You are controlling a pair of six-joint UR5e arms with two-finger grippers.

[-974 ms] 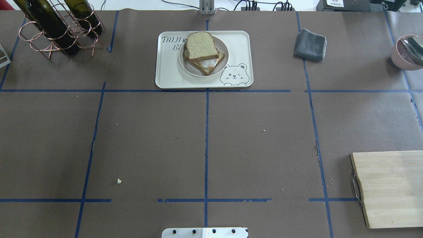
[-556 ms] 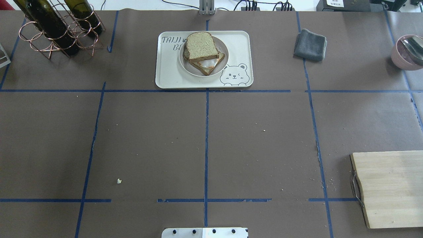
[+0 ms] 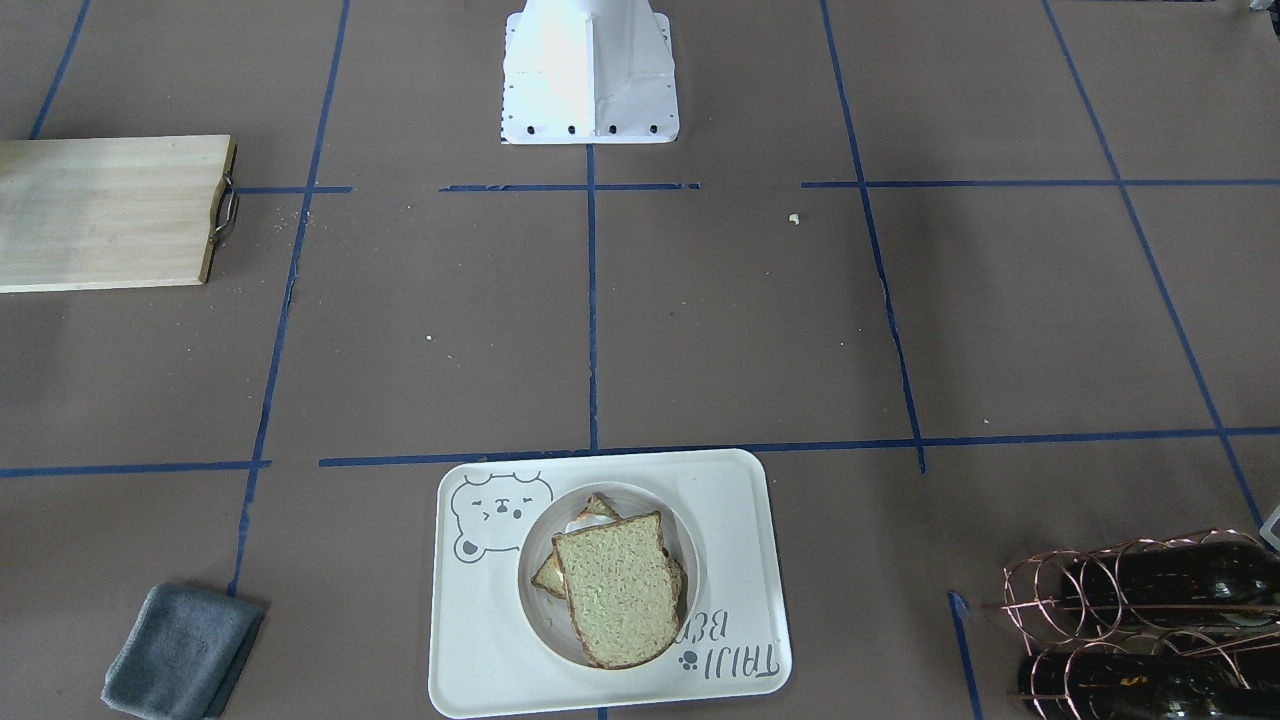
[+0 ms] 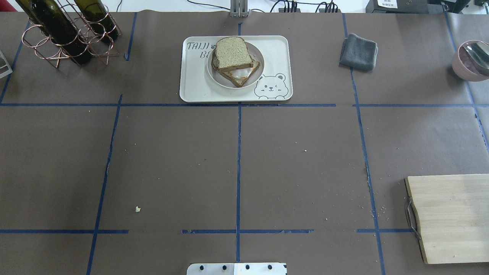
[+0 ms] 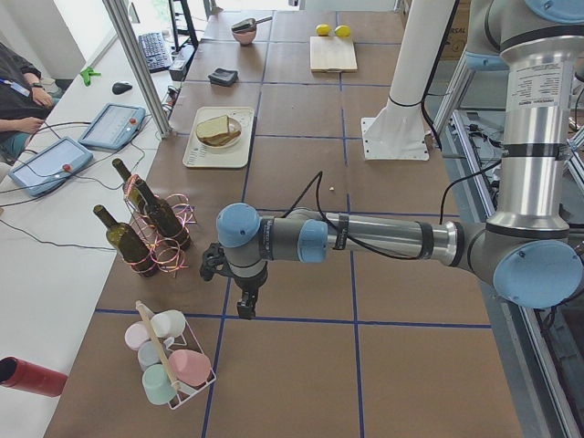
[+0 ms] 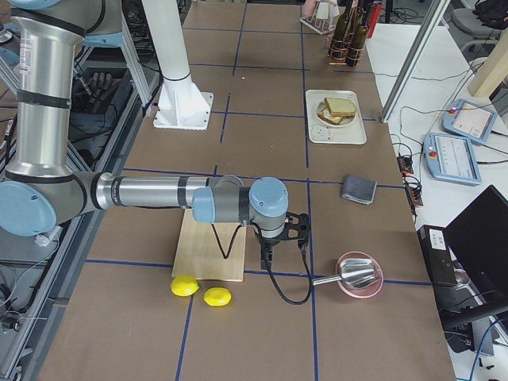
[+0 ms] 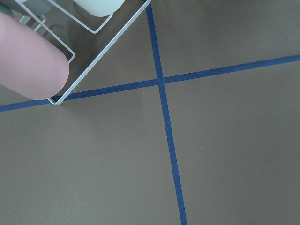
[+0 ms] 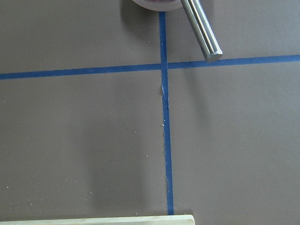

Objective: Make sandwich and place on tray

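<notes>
The sandwich [image 4: 233,61], two brown-crusted slices with white egg between, lies on a small round white plate [image 4: 214,75] on the cream bear tray [image 4: 195,86] at the table's far middle. It also shows in the front-facing view [image 3: 615,590] on the tray [image 3: 480,640]. Neither gripper shows in the overhead or front-facing view. The left gripper [image 5: 246,308] hangs high over the table at the far left end, next to a cup rack. The right gripper [image 6: 267,258] hangs high at the far right end, between board and bowl. Both are open.
A copper rack of wine bottles [image 4: 65,32] stands far left and a grey cloth [image 4: 359,52] far right. A pink bowl with a metal utensil [image 4: 471,61] and a wooden board [image 4: 450,217] are at the right. A wire rack of cups [image 5: 169,360] is at the left end.
</notes>
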